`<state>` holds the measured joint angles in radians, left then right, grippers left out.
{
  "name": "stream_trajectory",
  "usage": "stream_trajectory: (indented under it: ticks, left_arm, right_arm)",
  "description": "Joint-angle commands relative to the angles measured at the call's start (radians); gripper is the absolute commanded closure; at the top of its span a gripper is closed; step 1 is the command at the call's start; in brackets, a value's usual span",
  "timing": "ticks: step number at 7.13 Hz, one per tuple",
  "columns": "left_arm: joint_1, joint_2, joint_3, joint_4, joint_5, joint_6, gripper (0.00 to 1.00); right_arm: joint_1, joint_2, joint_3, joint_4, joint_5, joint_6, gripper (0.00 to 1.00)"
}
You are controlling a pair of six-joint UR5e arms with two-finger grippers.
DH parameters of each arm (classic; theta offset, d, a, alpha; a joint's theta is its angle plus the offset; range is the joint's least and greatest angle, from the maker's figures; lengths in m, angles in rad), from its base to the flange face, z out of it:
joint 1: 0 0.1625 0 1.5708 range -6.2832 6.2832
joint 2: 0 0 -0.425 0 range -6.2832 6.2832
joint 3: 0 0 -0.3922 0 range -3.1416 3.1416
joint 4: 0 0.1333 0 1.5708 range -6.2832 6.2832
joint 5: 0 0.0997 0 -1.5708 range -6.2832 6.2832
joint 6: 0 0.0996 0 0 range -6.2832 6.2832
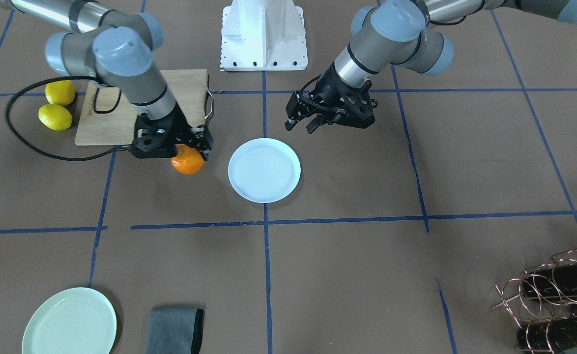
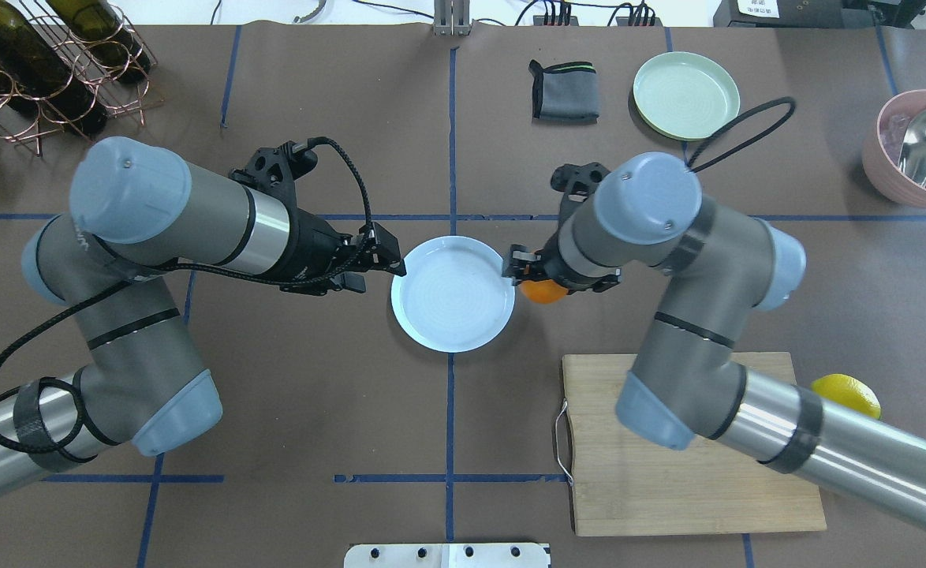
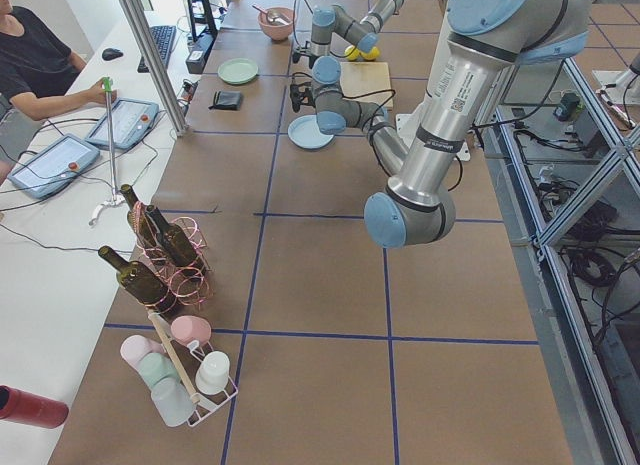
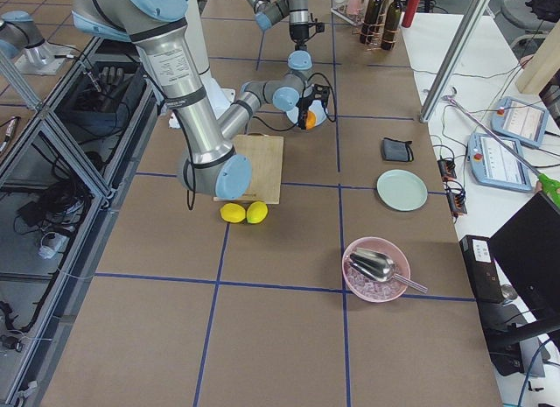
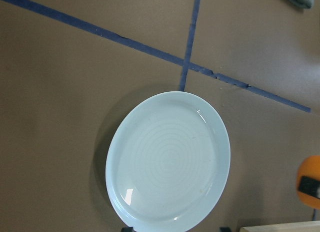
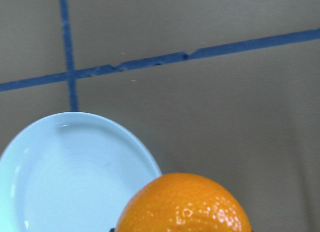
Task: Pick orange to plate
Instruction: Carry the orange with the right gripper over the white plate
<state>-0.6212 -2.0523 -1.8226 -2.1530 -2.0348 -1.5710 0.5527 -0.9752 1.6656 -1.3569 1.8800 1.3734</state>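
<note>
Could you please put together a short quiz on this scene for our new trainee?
1. True or false: the orange already rests on the plate.
2. Which end effector holds the orange? A) left B) right C) neither
3. Fill in: two yellow ___ lie beside the cutting board.
Key: 1 false, it is beside the plate; 2 B, the right end effector; 3 lemons.
</note>
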Motion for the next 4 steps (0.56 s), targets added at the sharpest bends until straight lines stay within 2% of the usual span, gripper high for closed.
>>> stream_trajectory:
  ticks: [1, 4]
  left_arm:
    - [-0.008, 0.015, -0.027, -0.001, -0.002, 0.0, 0.29]
    - [-0.011, 0.029, -0.026, -0.002, 0.002, 0.0, 0.27]
  right_arm:
    - [-0.049, 0.18, -0.174, 0.027, -0.071, 0.064, 1.0]
    - [-0.069, 0.17, -0.202, 0.056, -0.079, 0.064, 1.0]
